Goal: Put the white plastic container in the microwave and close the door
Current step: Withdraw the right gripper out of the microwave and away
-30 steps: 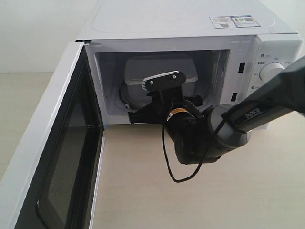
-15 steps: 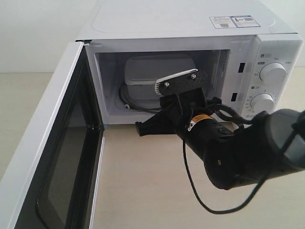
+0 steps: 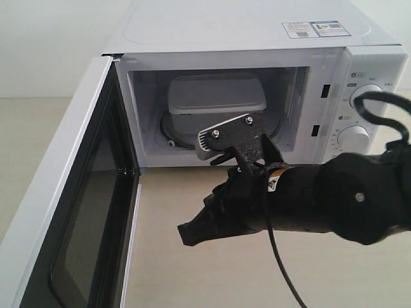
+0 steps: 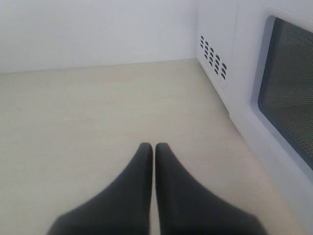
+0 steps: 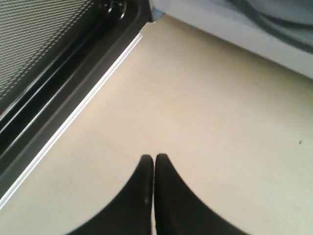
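Note:
The white plastic container sits inside the microwave on the turntable, lid on, with nothing touching it. The door stands wide open at the left. My right gripper is shut and empty, outside the cavity, low over the table in front of the opening and pointing toward the door. In the right wrist view its tips hover over bare table near the door's inner edge. My left gripper is shut and empty, over the table beside the door's outer face. The exterior view does not show it.
The right arm's black body and a loose cable lie across the front of the microwave. Two dials are on the right panel. Side vents and the dark window show in the left wrist view.
The right gripper has pulled back out of the microwave cavity and come straight out toward the front. The container stays inside where it was.

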Tool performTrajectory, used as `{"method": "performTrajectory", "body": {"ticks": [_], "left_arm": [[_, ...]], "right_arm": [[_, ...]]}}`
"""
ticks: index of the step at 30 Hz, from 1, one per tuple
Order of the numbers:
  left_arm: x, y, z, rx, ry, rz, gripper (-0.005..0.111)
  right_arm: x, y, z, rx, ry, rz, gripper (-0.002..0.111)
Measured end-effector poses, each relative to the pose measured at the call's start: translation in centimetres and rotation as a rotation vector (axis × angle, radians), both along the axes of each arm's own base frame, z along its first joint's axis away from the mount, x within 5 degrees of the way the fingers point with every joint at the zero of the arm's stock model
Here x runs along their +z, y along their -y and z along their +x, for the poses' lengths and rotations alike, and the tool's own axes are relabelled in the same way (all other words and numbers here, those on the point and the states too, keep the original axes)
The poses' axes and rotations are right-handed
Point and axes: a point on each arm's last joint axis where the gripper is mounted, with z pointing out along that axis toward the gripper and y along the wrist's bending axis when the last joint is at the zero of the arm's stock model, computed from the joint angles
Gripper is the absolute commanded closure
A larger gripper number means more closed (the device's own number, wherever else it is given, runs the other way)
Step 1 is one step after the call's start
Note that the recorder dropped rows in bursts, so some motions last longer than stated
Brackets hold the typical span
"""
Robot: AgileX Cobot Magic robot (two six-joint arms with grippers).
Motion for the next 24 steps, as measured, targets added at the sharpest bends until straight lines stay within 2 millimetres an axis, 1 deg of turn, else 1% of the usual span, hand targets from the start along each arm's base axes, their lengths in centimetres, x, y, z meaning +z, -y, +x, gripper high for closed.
{"method": "performTrajectory", "body": {"ticks": [5,11,16,21,24], "left_arm": [[0.0,0.0,0.0,0.000,0.000,0.000,0.103],[0.0,0.0,0.0,0.000,0.000,0.000,0.103],[0.0,0.0,0.0,0.000,0.000,0.000,0.103],[0.0,0.0,0.0,0.000,0.000,0.000,0.103],[0.0,0.0,0.0,0.000,0.000,0.000,0.103]], "right_arm": [[2.5,0.7,-2.0,0.065,-0.058,0.022,0.108],[4.7,1.6,-4.0,0.130,-0.101,0.040,0.108],[5.2,1.9,-4.9,0.165,-0.134,0.026,0.108],[5.1,2.0,-4.9,0.178,-0.126,0.004,0.108],[5.6,1.8,-4.7,0.178,-0.109,0.013,0.108]]}}
